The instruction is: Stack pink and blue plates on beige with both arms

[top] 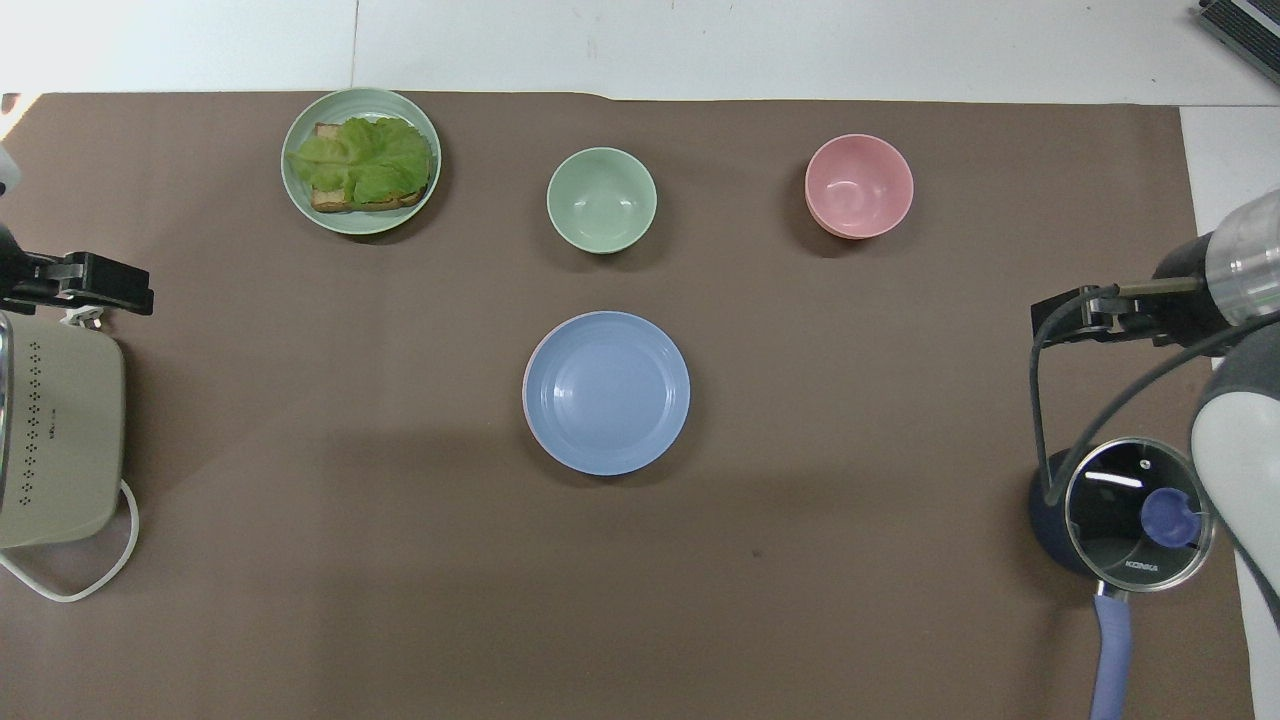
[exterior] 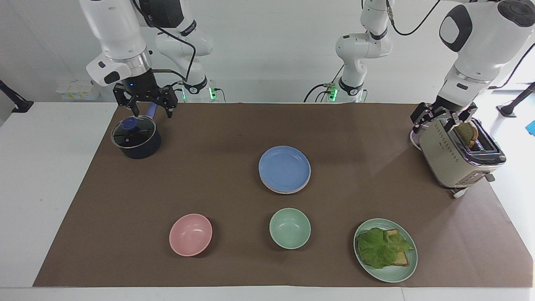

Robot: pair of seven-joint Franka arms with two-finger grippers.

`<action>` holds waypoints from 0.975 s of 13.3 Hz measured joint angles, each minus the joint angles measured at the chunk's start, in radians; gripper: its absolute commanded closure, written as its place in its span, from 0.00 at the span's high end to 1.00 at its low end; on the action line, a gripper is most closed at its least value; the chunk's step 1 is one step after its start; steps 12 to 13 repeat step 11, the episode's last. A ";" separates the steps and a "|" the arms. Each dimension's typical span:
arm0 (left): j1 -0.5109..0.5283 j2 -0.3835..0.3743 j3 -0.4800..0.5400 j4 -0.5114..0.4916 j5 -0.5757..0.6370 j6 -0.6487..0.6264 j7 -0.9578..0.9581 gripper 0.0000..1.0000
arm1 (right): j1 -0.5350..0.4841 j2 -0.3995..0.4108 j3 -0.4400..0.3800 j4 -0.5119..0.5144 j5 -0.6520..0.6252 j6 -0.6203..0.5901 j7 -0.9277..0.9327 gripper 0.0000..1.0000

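Brown mat w/ blue plate (exterior: pixel 284 168) mid-table, well apart from both open, empty grippers: left gripper (exterior: pixel 444 119), right gripper (exterior: pixel 145 101).

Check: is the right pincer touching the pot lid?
Apart. In the facing view the right pincer hangs open above the pot lid, with the pot's handle showing between its fingertips.
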 measured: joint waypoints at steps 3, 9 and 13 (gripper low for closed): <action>0.000 0.000 0.000 0.000 0.000 0.000 0.000 1.00 | 0.000 0.004 0.000 0.004 0.000 -0.002 -0.004 1.00; 0.000 0.000 0.000 0.000 0.000 0.000 0.000 1.00 | 0.000 0.004 0.000 0.006 0.003 -0.002 -0.005 1.00; 0.000 0.000 0.000 0.000 0.000 0.000 0.000 1.00 | 0.000 0.004 0.000 0.006 0.008 -0.002 -0.005 1.00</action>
